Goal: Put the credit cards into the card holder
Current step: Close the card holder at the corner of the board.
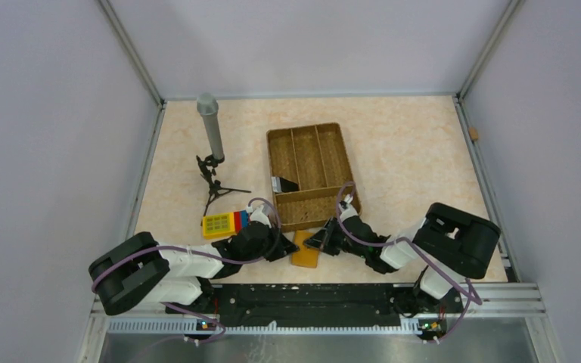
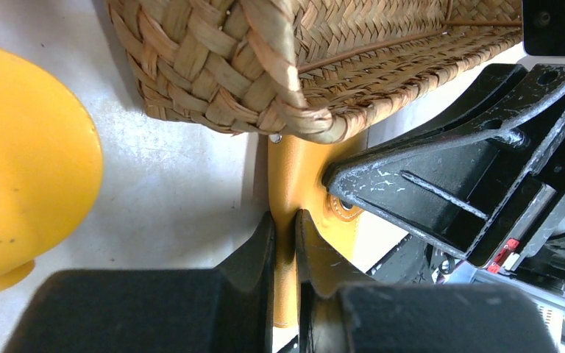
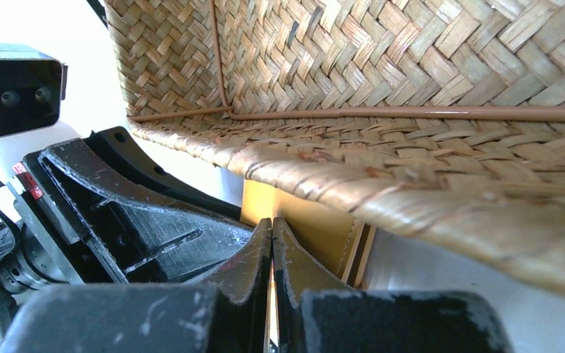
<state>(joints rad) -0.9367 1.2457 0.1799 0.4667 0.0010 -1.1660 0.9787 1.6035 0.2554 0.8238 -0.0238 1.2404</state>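
Observation:
The tan-orange card holder lies on the table against the near edge of the woven tray. My left gripper is shut on its left edge; the left wrist view shows the orange leather pinched between the fingers of my left gripper, with the snap stud beside them. My right gripper comes from the right and is shut on a thin orange edge of the card holder, as the right wrist view of the gripper shows. A dark card lies in the tray.
The large woven brown divided tray stands just behind the card holder and overhangs both wrist views. A yellow toy with coloured blocks sits left of my left gripper. A grey microphone on a small tripod stands at the back left.

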